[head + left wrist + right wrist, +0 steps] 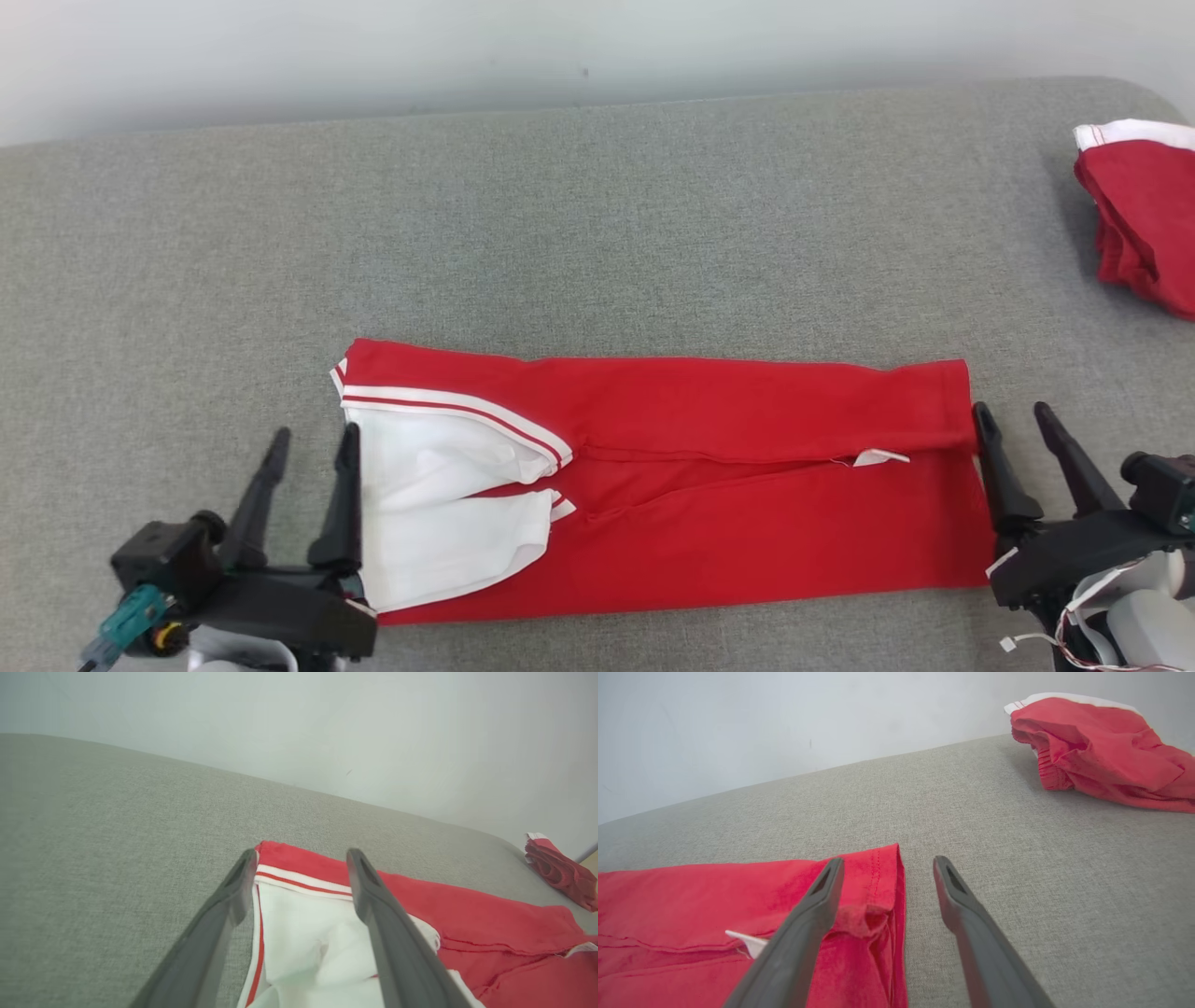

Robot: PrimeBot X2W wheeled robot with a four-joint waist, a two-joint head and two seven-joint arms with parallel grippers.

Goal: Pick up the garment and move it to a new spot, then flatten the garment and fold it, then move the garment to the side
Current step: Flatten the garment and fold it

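head view gives the whole layout: the long red cotton garment with white sleeves [700, 485] lies flat near the front edge of the grey fabric-covered bench [560, 215], folded lengthwise into a narrow strip, with the white striped sleeves [439, 523] tucked on top at its left end. the left jaws stand apart at that left end, one dark finger [345, 504] hovering above the sleeve edge, the other over bare bench. the right jaws are apart too, at the right-hand hem, holding nothing; their nearer finger [999, 467] hovers over the cloth's end.

from where i stand the lengthwise fold looks done and a crosswise fold looks due. to do it well, each pair of jaws should come down square on a corner and take every layer, because the upper flap has a loose seam line with a small white label [878, 457] peeking out, and a shallow pinch would lift only the top layer. carry one end over low and even so the sleeves don't slide out. keep well apart from the crumpled red and white heap of clothing [1144, 224] at the far right.
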